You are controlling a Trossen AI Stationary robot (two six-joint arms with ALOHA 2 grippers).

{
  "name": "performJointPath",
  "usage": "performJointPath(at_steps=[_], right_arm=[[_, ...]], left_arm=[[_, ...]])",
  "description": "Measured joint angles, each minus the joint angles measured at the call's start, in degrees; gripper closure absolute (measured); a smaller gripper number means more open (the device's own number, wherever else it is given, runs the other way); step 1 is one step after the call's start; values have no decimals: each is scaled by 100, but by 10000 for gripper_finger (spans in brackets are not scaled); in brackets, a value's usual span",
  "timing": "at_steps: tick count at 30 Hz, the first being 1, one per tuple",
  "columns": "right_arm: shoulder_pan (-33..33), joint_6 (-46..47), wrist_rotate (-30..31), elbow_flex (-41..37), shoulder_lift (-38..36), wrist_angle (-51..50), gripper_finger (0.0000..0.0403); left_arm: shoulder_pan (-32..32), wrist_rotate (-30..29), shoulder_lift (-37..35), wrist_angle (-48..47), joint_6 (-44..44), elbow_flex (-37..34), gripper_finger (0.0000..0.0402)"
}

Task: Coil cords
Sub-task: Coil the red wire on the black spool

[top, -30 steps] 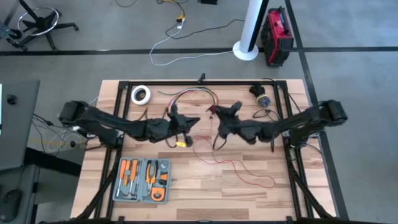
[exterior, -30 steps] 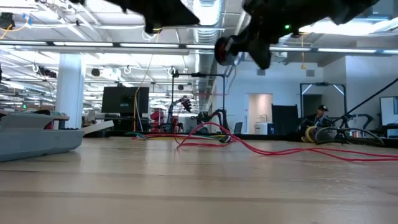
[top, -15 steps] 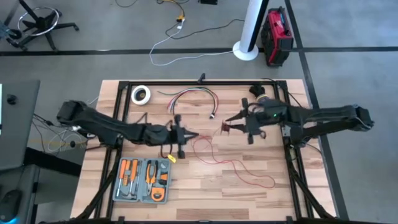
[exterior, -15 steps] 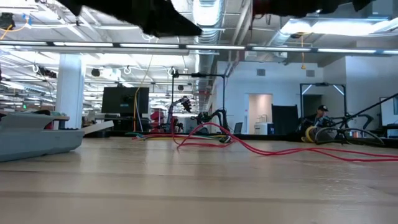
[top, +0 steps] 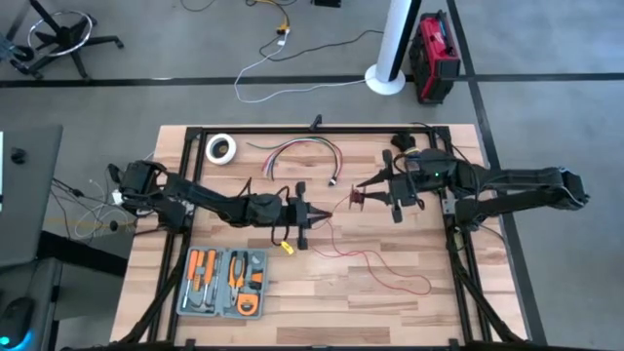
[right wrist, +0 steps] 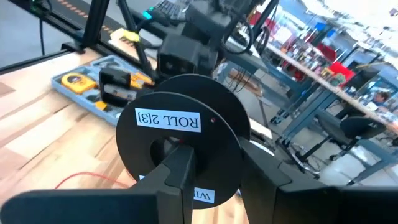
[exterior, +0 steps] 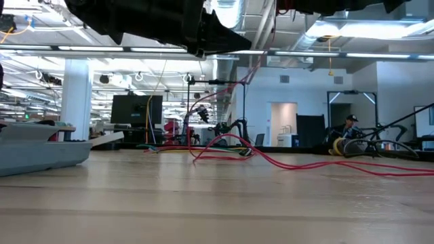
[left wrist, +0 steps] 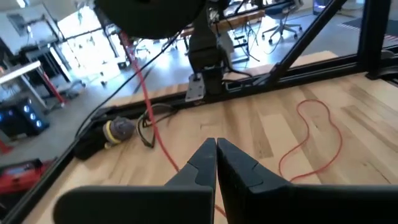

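The cord is a thin red wire [top: 375,263] that lies in loose loops on the wooden table [top: 292,312] and shows as a red tangle [exterior: 224,144] in the low view. One strand rises from it to a black spool [right wrist: 180,124] labelled "ROLL". My right gripper [top: 363,198] holds that spool up above the table's centre right. My left gripper [top: 314,216] is at the table's centre, a little short of the spool, shut and empty. One strand of the red wire [left wrist: 176,163] passes behind my left gripper's shut fingers, which point toward the table's right side. The strand hangs in a loose curve from the spool to the table. My right gripper is shut on the spool's lower part [right wrist: 186,186], with one finger [right wrist: 177,177] across the labelled flange's face and the other [right wrist: 264,177] beside the rim. The fingers point toward the table's left side. The spool is lifted clear of the table.
A grey case of orange-handled tools [top: 224,283] lies near the front left. A roll of white tape [top: 221,148] and a bundle of coloured wires [top: 302,151] lie at the far edge. Small dark parts [top: 409,146] sit at the far right. A black frame rail [top: 312,130] borders the table.
My right gripper has drawn back toward the table's right edge and risen with the spool. My left gripper has gone toward the near edge, then toward the right after the spool. A strand of red wire now hangs slack from the spool to the table.
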Motion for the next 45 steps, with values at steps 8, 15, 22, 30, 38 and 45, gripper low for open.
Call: performJointPath(at_steps=[8, 15, 22, 30, 38, 45], right_arm=[[12, 48, 0, 0, 13, 141, 301], [16, 120, -1, 0, 13, 457, 301], [16, 97, -2, 2, 129, 740, 301], [2, 79, 0, 2, 468, 944, 301], [-176, 152, 23, 2, 474, 691, 301], [-270, 387, 24, 2, 818, 774, 301]], left_arm=[[141, -112, 0, -122, -217, 0, 300], [364, -33, -4, -410, -652, 4, 232], [427, 380, -4, -572, -891, 2, 247], [429, 338, -4, -972, -843, 2, 361], [169, -599, -408, -1661, -526, 2, 400], [-34, -543, -855, -2536, -237, 396, 401]])
